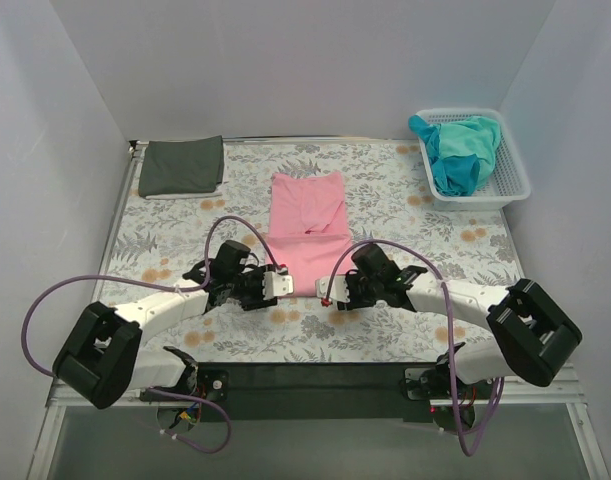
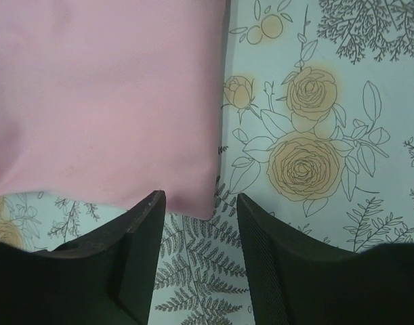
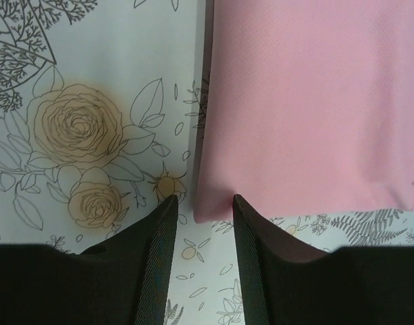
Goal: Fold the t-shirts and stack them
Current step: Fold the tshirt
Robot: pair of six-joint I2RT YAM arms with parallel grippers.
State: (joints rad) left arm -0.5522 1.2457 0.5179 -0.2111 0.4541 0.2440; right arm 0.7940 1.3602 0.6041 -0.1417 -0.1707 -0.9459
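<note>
The light pink t-shirt (image 1: pixel 307 225) lies flat on the middle of the floral tablecloth, folded into a long narrow strip. My left gripper (image 1: pixel 282 285) is open at the shirt's near left corner. In the left wrist view the pink corner (image 2: pixel 193 203) lies between the open gripper's (image 2: pixel 200 203) fingertips. My right gripper (image 1: pixel 328 293) is open at the near right corner. In the right wrist view that corner (image 3: pixel 210 211) sits between the open gripper's (image 3: pixel 204 203) fingertips. The dark charcoal t-shirt (image 1: pixel 181 166) lies folded at the far left. The teal t-shirt (image 1: pixel 461 152) is bunched in the basket.
The white mesh basket (image 1: pixel 515 180) stands at the far right corner of the table. White walls close in the table on the left, back and right. Purple cables loop beside both arms.
</note>
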